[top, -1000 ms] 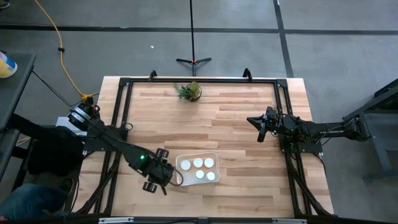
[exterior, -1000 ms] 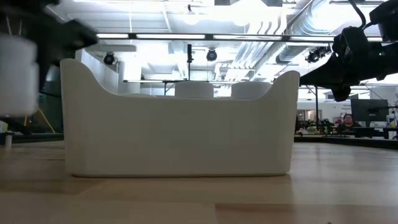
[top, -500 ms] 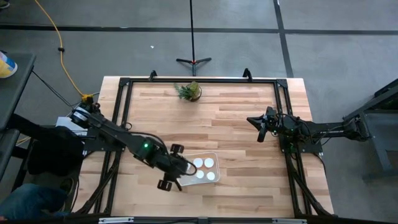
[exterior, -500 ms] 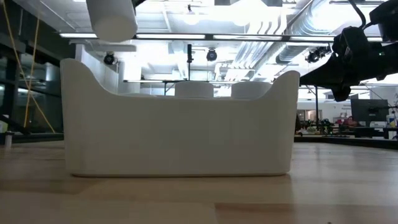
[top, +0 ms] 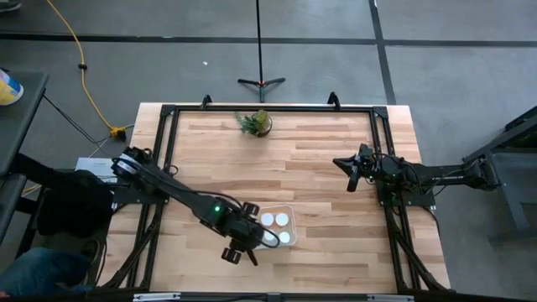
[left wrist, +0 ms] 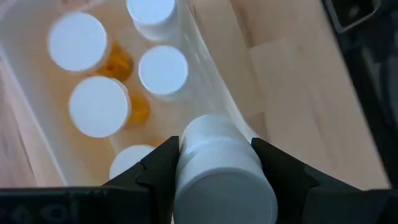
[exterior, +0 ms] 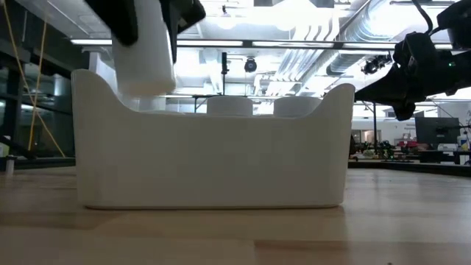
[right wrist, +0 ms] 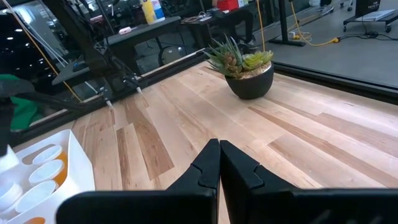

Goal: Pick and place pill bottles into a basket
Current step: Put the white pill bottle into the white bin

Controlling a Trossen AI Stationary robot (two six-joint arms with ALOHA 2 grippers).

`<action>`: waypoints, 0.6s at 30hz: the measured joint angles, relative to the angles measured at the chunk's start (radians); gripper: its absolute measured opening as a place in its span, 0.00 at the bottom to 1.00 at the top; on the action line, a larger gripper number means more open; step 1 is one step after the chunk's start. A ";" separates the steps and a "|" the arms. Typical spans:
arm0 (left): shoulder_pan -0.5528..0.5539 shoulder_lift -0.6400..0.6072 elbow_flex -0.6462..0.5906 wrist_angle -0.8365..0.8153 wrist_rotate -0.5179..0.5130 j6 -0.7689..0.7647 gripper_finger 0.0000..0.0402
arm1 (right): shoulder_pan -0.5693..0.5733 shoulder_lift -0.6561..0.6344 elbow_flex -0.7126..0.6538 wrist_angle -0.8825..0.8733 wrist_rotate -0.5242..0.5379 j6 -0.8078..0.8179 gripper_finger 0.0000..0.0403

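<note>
My left gripper [top: 253, 238] is shut on a white pill bottle [left wrist: 219, 163] over the left end of the white basket [top: 290, 209]. In the low view the bottle [exterior: 144, 55] hangs just above the basket's wall [exterior: 213, 162]. Several bottles with white caps [left wrist: 98, 106] and amber bodies stand upright in the basket on their bases. My right gripper [top: 351, 173] is shut and empty, above the table's right side, far from the basket; it also shows in its wrist view [right wrist: 219, 163]. My left gripper pinches the white bottle's two opposite sides [left wrist: 186, 163] between its two fingers [left wrist: 155, 171], on the bottle's upper part. The fingers come from above, pointing down. The bottle hangs upright and lifted clear, its lower end [exterior: 146, 88] about level with the basket's rim.
A small green potted plant [top: 255, 123] stands near the table's far edge; it also shows in the right wrist view [right wrist: 245, 68]. Bare wooden tabletop [top: 319, 193] lies between the basket and the right arm. A black frame [top: 168, 113] runs around the table.
My left gripper has carried the bottle up from beside the basket's left end, then toward the table's right edge over the basket's left wall, and has come down a little. The bottle stays upright in the hold. The basket has not moved.
</note>
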 joint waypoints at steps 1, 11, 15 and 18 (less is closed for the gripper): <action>0.000 0.009 -0.001 -0.001 0.000 0.008 0.53 | 0.000 0.000 0.000 0.000 0.000 0.000 0.00; 0.000 0.097 -0.002 0.003 0.015 0.049 0.54 | 0.000 0.000 0.000 0.000 0.000 0.004 0.00; 0.000 0.118 -0.002 0.008 0.014 0.071 0.54 | 0.000 0.000 0.000 0.000 0.000 0.004 0.00; 0.008 0.118 -0.002 0.012 0.014 0.077 0.54 | 0.000 0.000 0.000 0.000 0.000 0.004 0.00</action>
